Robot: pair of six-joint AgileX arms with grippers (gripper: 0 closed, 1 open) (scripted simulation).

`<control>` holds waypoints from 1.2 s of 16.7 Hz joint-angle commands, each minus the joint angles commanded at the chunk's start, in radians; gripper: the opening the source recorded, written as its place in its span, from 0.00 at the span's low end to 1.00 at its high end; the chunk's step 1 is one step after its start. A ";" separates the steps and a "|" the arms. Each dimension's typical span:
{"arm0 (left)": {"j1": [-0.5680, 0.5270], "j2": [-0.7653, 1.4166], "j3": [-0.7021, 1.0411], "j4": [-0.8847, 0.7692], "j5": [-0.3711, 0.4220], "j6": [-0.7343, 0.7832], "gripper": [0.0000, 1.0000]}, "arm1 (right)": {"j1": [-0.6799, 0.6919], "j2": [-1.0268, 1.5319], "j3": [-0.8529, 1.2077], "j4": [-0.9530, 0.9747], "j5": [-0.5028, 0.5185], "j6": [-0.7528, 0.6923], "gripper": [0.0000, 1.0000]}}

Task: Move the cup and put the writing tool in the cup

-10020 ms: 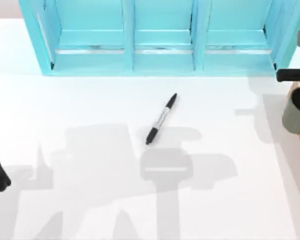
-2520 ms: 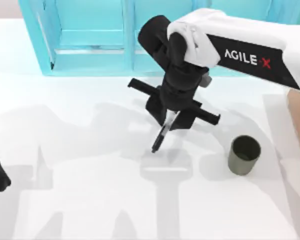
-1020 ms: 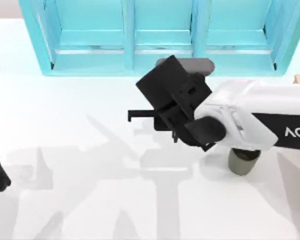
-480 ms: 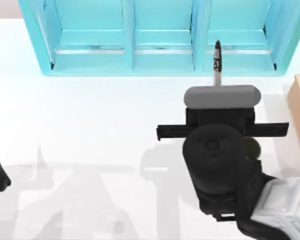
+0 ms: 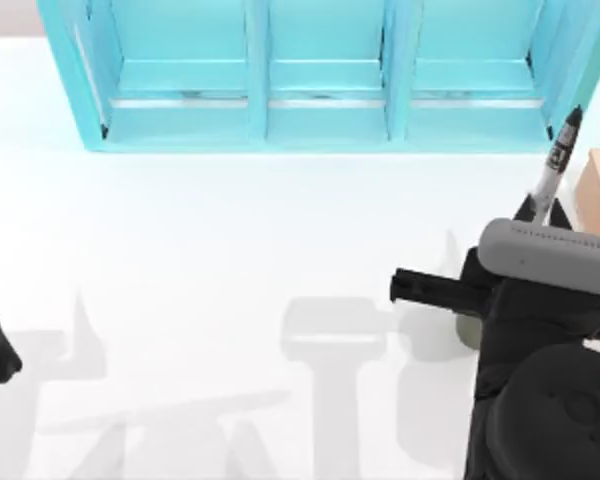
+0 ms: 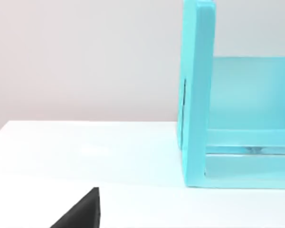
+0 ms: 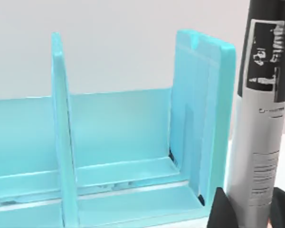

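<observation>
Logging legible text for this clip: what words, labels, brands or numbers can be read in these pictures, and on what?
Marker, held upright in the right claw: dark print blocks on its black upper part and fine lines of print on the grey barrel, all too blurred to read.
Right arm: no lettering legible in the top view.
Blue shelf: no text.
Nothing else carries writing.

White table (image 5: 180, 250), soft grey shadows. Turquoise three-bay shelf (image 5: 320, 75) along far edge. Plain pale wall (image 6: 85, 57) behind.
</observation>
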 joint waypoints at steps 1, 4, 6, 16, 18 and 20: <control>0.000 0.000 0.000 0.000 0.000 0.000 1.00 | 0.004 -0.005 -0.006 0.011 0.008 -0.006 0.00; 0.000 0.000 0.000 0.000 0.000 0.000 1.00 | 0.004 -0.005 -0.006 0.012 0.008 -0.006 0.00; 0.000 0.000 0.000 0.000 0.000 0.000 1.00 | -0.001 -0.001 -0.004 0.010 0.007 -0.004 0.00; 0.000 0.000 0.000 0.000 0.000 0.000 1.00 | -0.163 0.095 0.000 0.068 -0.156 0.035 0.00; 0.000 0.000 0.000 0.000 0.000 0.000 1.00 | -0.163 0.095 0.000 0.068 -0.156 0.035 0.00; 0.000 0.000 0.000 0.000 0.000 0.000 1.00 | -0.163 0.095 0.000 0.068 -0.156 0.035 0.08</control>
